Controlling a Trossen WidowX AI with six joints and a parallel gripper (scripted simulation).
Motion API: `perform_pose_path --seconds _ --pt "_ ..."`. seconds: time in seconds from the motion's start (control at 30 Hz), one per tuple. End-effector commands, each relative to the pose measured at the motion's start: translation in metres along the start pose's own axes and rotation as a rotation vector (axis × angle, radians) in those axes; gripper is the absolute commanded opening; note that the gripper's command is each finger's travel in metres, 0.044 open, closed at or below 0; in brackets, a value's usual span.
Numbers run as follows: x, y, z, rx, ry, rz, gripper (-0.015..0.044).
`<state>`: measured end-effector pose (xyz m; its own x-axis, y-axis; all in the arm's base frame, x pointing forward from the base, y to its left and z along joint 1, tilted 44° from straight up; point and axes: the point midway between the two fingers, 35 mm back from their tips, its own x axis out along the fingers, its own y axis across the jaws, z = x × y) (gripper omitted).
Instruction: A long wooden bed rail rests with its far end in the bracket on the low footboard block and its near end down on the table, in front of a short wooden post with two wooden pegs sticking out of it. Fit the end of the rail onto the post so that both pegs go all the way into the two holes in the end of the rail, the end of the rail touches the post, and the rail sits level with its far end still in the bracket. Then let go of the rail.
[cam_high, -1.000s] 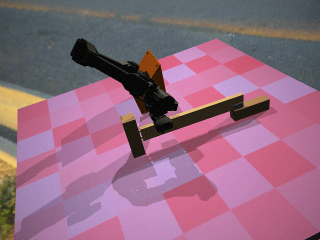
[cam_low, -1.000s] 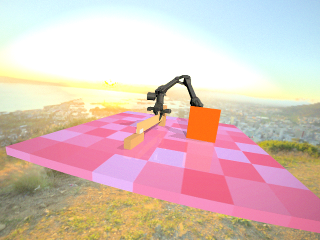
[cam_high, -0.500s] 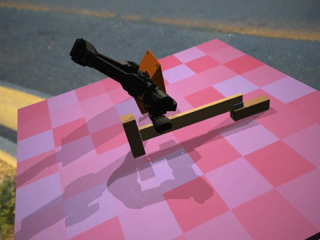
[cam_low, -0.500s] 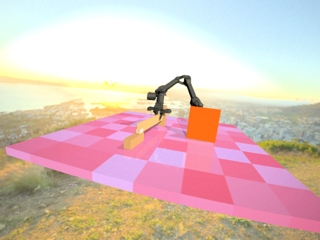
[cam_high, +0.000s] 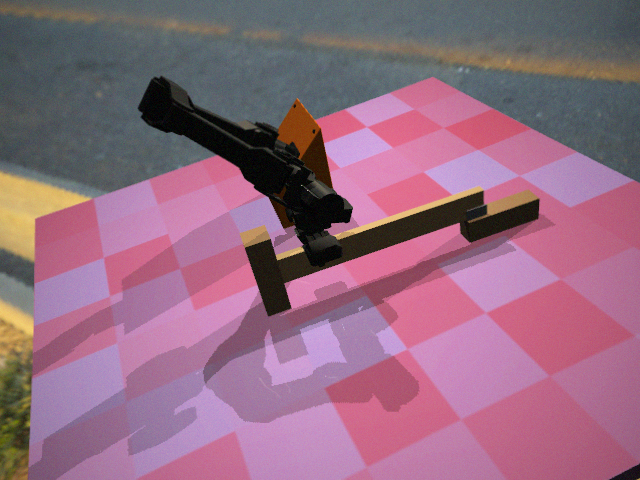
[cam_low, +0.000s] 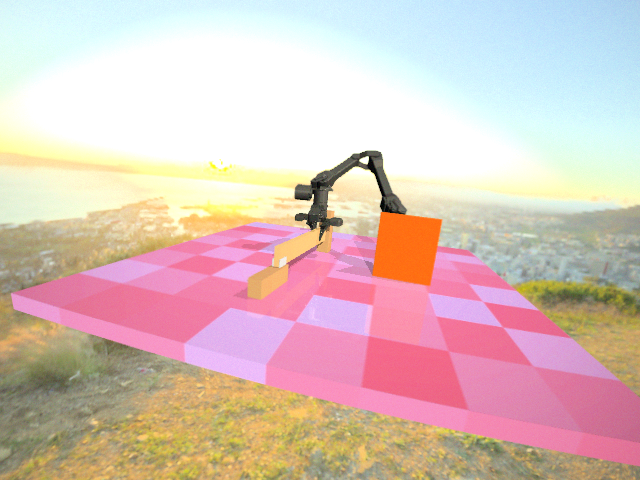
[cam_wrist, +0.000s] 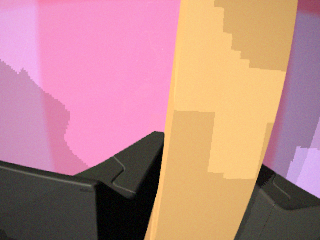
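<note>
The long wooden rail (cam_high: 408, 224) (cam_low: 297, 248) (cam_wrist: 230, 95) is off the table and looks about level. Its far end sits at the bracket (cam_high: 476, 212) (cam_low: 282, 261) on the low footboard block (cam_high: 504, 217) (cam_low: 266, 284). Its near end meets the side of the short wooden post (cam_high: 268, 279) (cam_low: 325, 246), with no gap that I can see in the top view. No pegs show; the joint is too small to tell their exact depth. My gripper (cam_high: 323, 253) (cam_low: 321, 232) (cam_wrist: 186, 146) is shut on the rail near the post, one finger on each side.
An orange upright panel (cam_high: 299, 126) (cam_low: 407, 248) stands beside the rail, near the arm's base. The arm reaches over from there to the rail. The chequered pink table (cam_high: 506, 330) (cam_low: 408, 366) carries everything, with broad arm shadows beside the post.
</note>
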<state>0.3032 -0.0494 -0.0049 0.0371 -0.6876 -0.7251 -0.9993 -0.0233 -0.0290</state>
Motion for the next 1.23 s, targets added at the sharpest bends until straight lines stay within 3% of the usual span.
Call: perform_pose_path --seconds 0.0,0.43,0.6,0.77,1.2 --pt "0.0 0.0 0.0 0.0 0.001 0.0 0.0105" --pt "0.0 0.0 0.0 0.0 0.001 0.0 0.044" --pt "-0.002 0.0 0.002 0.0 0.0 0.0 0.044" --pt "-0.03 0.0 0.031 -0.002 -0.001 0.0 0.044" --pt "-0.03 0.0 0.031 -0.002 -0.001 0.0 0.044"
